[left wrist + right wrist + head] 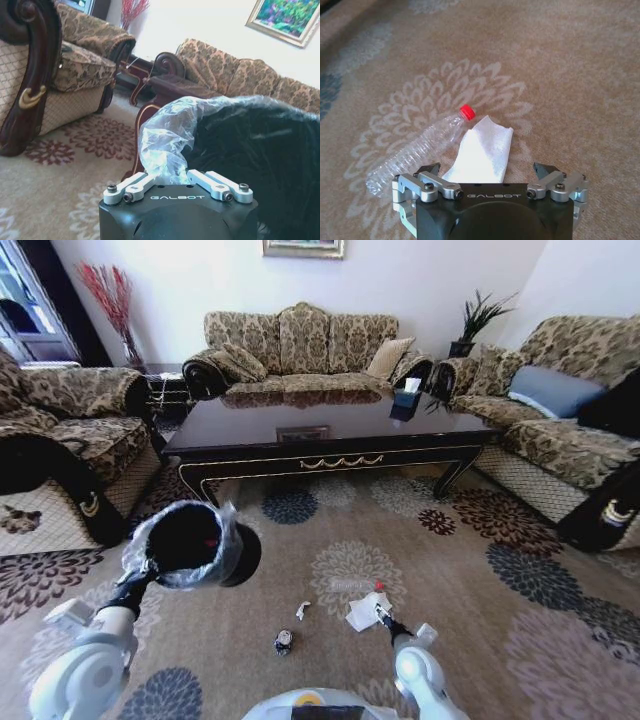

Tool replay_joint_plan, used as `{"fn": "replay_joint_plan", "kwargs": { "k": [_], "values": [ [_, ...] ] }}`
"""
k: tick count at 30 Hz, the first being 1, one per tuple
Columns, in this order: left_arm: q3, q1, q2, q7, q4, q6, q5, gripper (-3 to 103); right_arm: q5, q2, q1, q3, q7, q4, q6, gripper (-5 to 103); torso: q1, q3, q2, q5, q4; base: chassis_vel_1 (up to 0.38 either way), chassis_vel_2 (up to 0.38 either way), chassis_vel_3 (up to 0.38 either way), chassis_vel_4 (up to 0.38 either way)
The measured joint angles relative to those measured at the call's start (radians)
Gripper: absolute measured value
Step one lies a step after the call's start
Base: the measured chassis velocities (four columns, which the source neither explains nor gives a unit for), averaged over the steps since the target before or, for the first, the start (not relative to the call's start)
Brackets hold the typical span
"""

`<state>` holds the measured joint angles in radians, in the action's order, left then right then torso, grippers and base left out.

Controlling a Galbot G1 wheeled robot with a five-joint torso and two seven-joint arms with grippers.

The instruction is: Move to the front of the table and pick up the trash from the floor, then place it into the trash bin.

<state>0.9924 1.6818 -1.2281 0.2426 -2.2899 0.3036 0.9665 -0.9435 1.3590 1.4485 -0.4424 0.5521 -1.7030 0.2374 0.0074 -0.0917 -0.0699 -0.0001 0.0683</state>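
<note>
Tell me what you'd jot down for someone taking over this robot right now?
Left gripper: shut on the trash bin's bag rim, bin held up off the floor.
Right gripper: open, low over the white tissue.
Clear bottle with red cap lies beside the tissue; small scrap and crushed can nearby.
Done: robot is before the table.
Left: the trash on the floor still needs picking up and binning.

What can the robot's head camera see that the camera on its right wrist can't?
The head view alone takes in the dark table, the sofas, the black trash bin held up by the left gripper, a small crushed can and a tiny white scrap. The right wrist view alone makes plain a clear plastic bottle with a red cap. Both show the white wrapper, the flowered carpet and the open right gripper just above the wrapper.
</note>
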Motion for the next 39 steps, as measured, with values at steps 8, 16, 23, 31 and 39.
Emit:
{"fn": "replay_joint_plan", "kwargs": {
  "k": [8,16,23,31,39],
  "values": [
    [-0.007,0.006,-0.016,0.000,-0.001,0.001,-0.009,3,-0.004,-0.001,-0.054,0.009,0.000,0.080,0.016,100,0.000,0.000,0.000,0.0000,0.0000,0.000,0.000,0.000,0.000],
    [-0.009,0.010,-0.020,-0.002,-0.001,0.001,-0.014,3,0.003,0.007,-0.105,0.028,-0.008,0.175,0.019,100,0.000,0.000,0.000,0.0002,0.0000,0.000,0.000,0.000,0.000],
    [0.010,0.010,0.003,-0.004,0.015,0.001,-0.004,3,0.005,0.005,-0.159,0.042,-0.039,0.244,0.013,100,0.000,0.000,0.000,0.0001,0.0000,0.000,0.000,0.000,0.000],
    [0.018,0.006,0.008,-0.002,0.011,0.004,0.007,3,0.005,0.006,-0.215,0.057,-0.049,0.304,0.010,100,0.000,0.000,0.000,0.0000,0.0000,0.000,0.000,0.000,0.000],
    [0.028,0.001,0.002,0.005,-0.023,0.012,0.026,3,0.011,0.010,-0.251,0.077,-0.059,0.351,0.005,100,0.000,0.000,0.000,0.0001,0.0000,0.000,0.000,0.000,0.000]
  ]
}}
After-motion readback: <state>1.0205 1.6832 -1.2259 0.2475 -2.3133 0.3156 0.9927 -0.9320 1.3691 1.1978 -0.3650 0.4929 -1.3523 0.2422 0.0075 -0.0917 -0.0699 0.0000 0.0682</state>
